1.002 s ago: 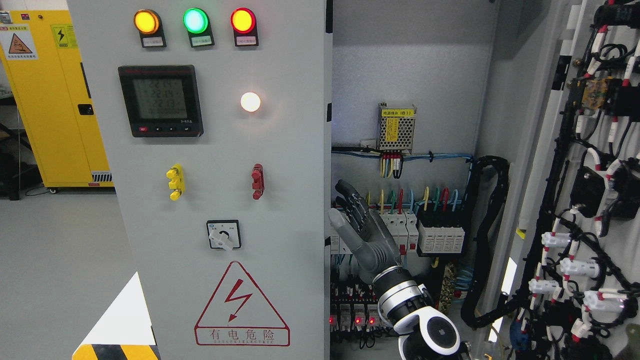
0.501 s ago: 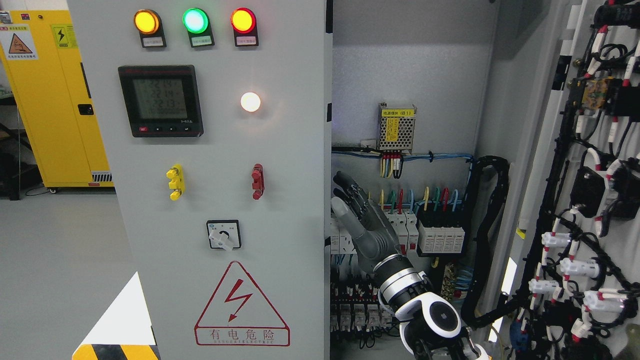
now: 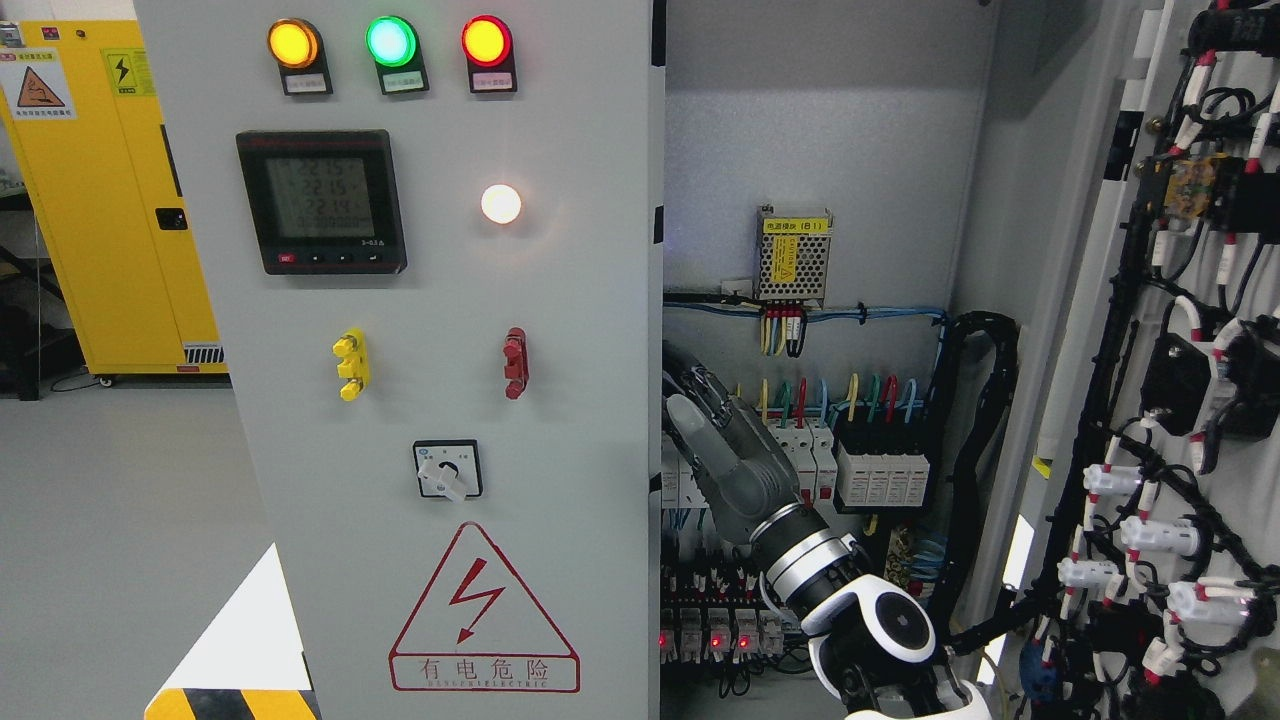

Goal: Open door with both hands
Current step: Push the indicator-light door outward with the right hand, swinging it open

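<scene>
Left door (image 3: 440, 400): closed grey panel filling the left half of the view; it carries three indicator lamps (image 3: 390, 42), a digital meter (image 3: 321, 201), a rotary switch (image 3: 447, 470) and a shock-warning triangle (image 3: 484, 612).
Right door (image 3: 1180, 400): already swung wide open at the far right, its inner face toward the camera with its wiring harness exposed, so the cabinet interior lies open between the two doors.
Right hand (image 3: 712, 430): the arm enters from the lower right; the hand is reached into the opening, just beside the free right edge of the left door.
Hand state: fingers extended and relaxed, grasping nothing; the fingertips point up and left toward the door edge, apparently so they can hook behind it.
Interior: a row of circuit breakers (image 3: 850, 470) and a power supply (image 3: 793, 255) sit behind the hand, near but seemingly not touched.
Left hand: out of view.
Stage, as judged: one door open; the left door is not yet pulled.
</scene>
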